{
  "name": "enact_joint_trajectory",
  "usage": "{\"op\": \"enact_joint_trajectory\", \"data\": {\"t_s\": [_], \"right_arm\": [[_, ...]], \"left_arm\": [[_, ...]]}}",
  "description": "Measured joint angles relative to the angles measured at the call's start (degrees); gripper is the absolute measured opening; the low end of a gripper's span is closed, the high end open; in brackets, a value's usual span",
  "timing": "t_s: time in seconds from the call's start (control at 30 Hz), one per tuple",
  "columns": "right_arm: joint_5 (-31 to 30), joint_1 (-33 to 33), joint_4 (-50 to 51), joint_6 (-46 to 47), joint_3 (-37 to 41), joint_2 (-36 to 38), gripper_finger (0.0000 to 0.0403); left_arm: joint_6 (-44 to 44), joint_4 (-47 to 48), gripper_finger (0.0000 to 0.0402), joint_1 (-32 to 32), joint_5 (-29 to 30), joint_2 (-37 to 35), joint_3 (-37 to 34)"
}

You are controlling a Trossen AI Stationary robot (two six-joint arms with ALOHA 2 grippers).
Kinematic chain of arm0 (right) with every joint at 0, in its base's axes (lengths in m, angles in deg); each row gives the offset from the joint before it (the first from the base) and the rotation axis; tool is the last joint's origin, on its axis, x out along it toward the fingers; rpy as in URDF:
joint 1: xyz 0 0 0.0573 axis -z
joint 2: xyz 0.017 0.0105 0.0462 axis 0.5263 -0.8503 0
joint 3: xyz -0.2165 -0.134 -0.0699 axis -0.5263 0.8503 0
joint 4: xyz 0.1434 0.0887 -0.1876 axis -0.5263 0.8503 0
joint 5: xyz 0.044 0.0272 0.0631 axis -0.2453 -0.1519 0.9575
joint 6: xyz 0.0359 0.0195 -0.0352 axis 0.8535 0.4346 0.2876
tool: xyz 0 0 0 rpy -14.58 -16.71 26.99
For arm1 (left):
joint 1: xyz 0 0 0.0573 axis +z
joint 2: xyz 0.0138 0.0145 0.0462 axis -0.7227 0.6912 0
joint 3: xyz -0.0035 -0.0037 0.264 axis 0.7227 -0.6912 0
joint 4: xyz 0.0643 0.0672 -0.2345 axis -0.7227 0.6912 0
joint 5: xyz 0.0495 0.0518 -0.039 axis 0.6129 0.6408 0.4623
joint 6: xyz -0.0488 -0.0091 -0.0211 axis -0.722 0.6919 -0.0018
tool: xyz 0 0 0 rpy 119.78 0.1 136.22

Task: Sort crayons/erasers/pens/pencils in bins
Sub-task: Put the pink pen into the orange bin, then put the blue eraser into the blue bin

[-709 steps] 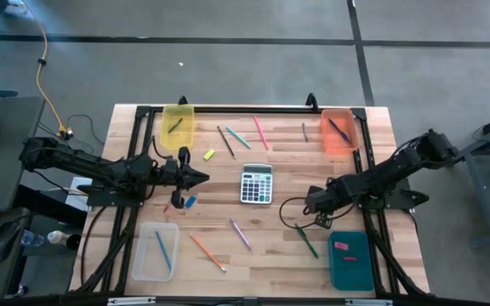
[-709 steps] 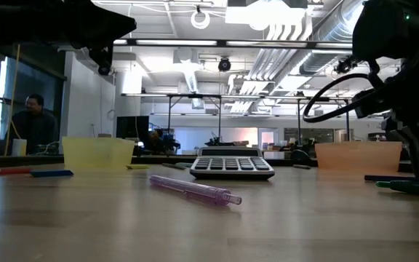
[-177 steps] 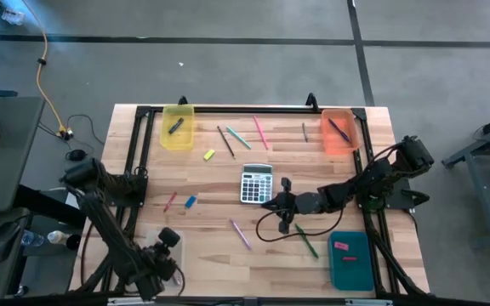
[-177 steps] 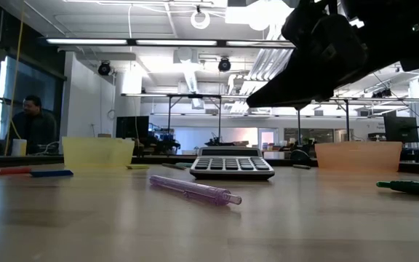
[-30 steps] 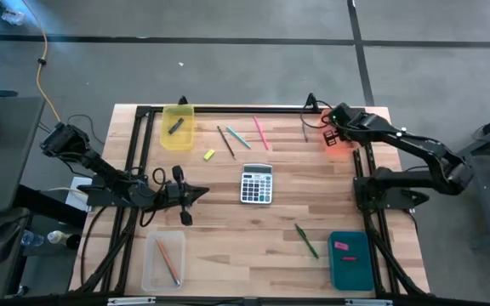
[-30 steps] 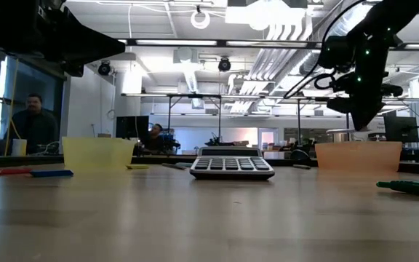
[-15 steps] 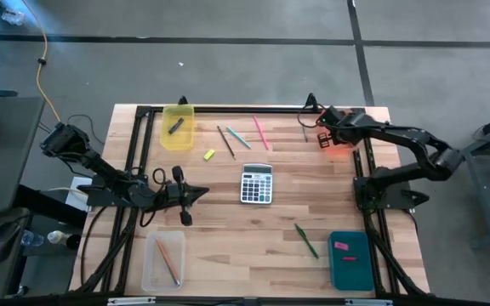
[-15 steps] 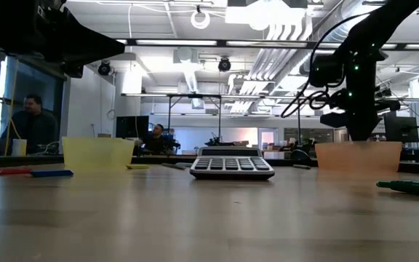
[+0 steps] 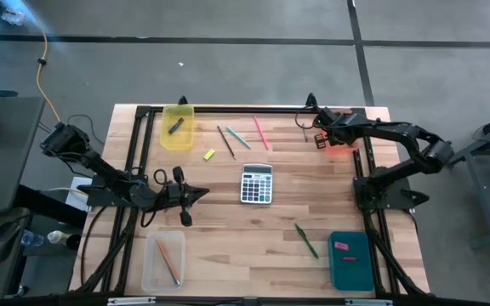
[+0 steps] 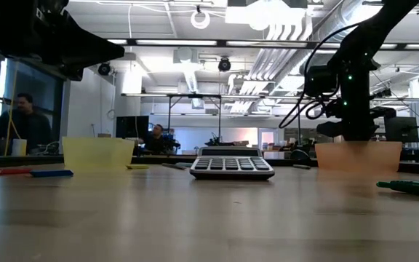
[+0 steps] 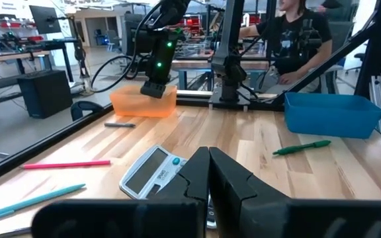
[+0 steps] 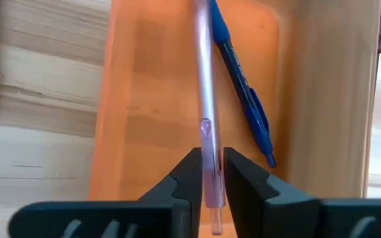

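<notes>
Nearest the table's front edge: clear bin [image 9: 161,259] at front left holds pencils, at least an orange and a blue one, lying lengthwise. Teal bin [image 9: 350,260] at front right has a pink eraser [image 9: 341,246] inside. Green pen [image 9: 306,240] lies loose on the wood just beside the teal bin, unsorted.

Mid-table: left gripper [image 9: 201,192] parked raised over the left side, pointing toward the calculator [image 9: 257,184]; fingers pressed fully together in its wrist view, nothing between them. Judged idle, waiting clear of the other arm's work.

Further back: yellow eraser [image 9: 209,154], a dark pen [image 9: 225,141], a teal pencil [image 9: 237,138] and a pink pencil [image 9: 260,133] lie loose behind the calc., all still to sort. A grey stick [image 9: 304,131] sits near the orange bin; its wrist-view label seems to read as a crayon brand.

Far edge: yellow bin [image 9: 178,127] at back left w/ one dark item in it, type unclear. Right gripper [image 12: 208,178] is directly over the orange bin [image 12: 134,99] at back right, a pale purple pen [image 12: 206,106] running between its fingers, lined up w/ the bin's long axis. Jaws narrowly apart, at most a loose hold; cannot tell if pen is gripped or already let go. A blue pen [image 12: 242,86] already lies in this bin, so alignment looks meant to drop the purple one alongside it, flat, w/o catching the wall
</notes>
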Motion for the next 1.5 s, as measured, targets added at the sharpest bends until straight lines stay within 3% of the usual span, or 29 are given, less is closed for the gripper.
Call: {"op": "enact_joint_trajectory", "data": {"t_s": [0.27, 0.43, 0.57, 0.7, 0.93, 1.1, 1.3, 1.5], "right_arm": [[-2.03, -0.17, 1.35, -2.22, 0.0, 0.88, 0.0123], [-2.87, -2.54, 5.16, -3.23, -0.02, 5.64, 0.0132], [-4.26, -6.65, 6.08, -3.26, -0.02, 11.56, 0.0116], [-3.44, -12.77, 0.16, -6.02, -0.02, 16.73, 0.008], [5.11, -23.7, -25.43, -13.17, 5.87, 21.03, 0.0005], [9.7, -29.5, -39.08, -12.76, 10.85, 20.46, 0.0012], [2.86, -33.48, -40.16, -7.56, 11.21, 19.83, 0.0003], [2.35, -35.45, -43.76, -7.29, 11.21, 16.74, 0.0003]], "left_arm": [[-0.08, 0.21, 0.0001, 0.0, -0.06, 0.0, 0.0], [0.03, 0.37, 0.0001, 0.19, -0.09, -0.02, 0.0], [0.01, 0.37, 0.0001, 1.03, -0.07, 0.0, 0.0], [-0.12, 0.37, 0.0, 2.06, -0.07, 0.0, 0.0], [-0.85, 1.31, 0.0, 2.69, -0.04, 0.0, 0.0], [0.38, 1.22, 0.0, 2.69, 0.09, -0.03, 0.0], [2.63, 1.09, 0.0, 2.69, 0.55, -2.17, 0.0], [-0.28, 5.78, 0.0, 3.69, 0.5, -6.1, 0.04]]}}
